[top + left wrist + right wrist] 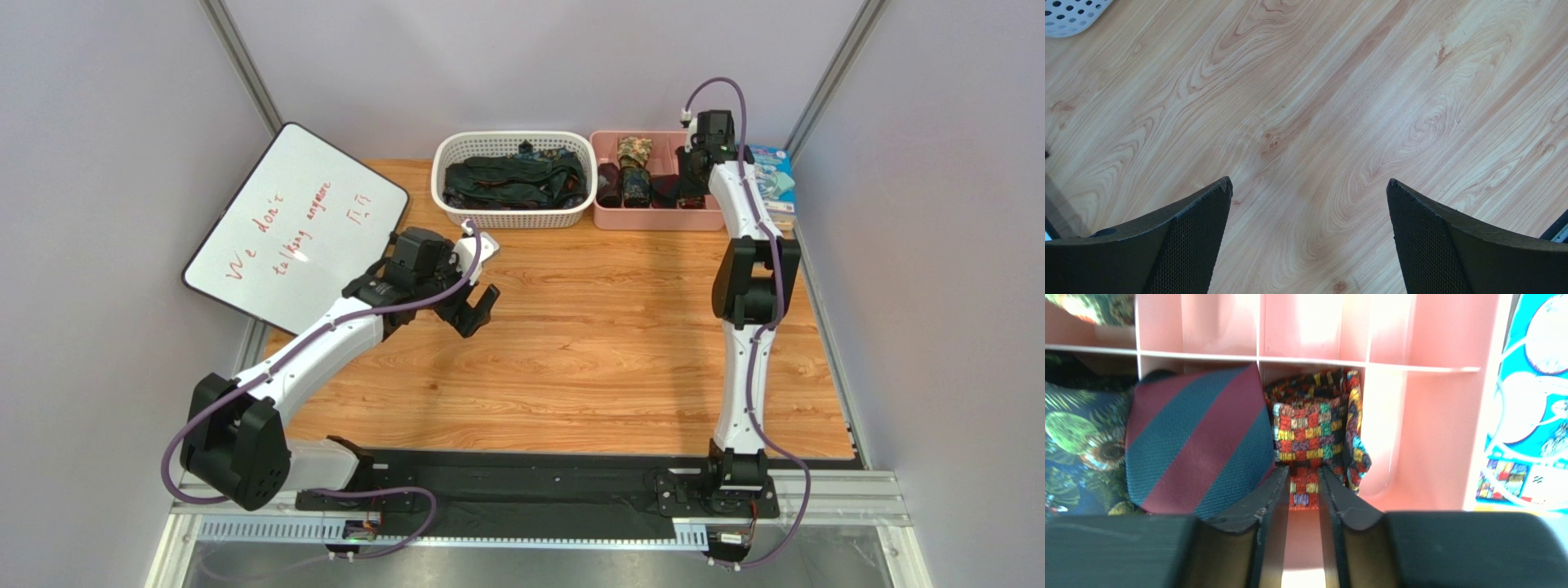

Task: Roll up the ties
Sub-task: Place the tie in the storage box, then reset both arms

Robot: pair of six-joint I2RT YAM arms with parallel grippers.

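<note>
Right claw (pixel 1301 475), jaws nearly together, is opening and has let go of the patterned tie (pixel 1309 425). This tie is a soft woven coil of red, yellow and green checks, seated in 1 compartment of the rigid pink tray (pixel 1425 416) beside a maroon-and-teal striped tie (pixel 1192 447). The thin dividers presumably keep each coil from unrolling. Left claw (pixel 1309 184), spread wide and empty, hangs over the wood-grain worktop (pixel 1321 92), apparently parked out of the way.

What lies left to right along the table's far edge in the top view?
Whiteboard → white basket → pink tray → blue booklet.
</note>
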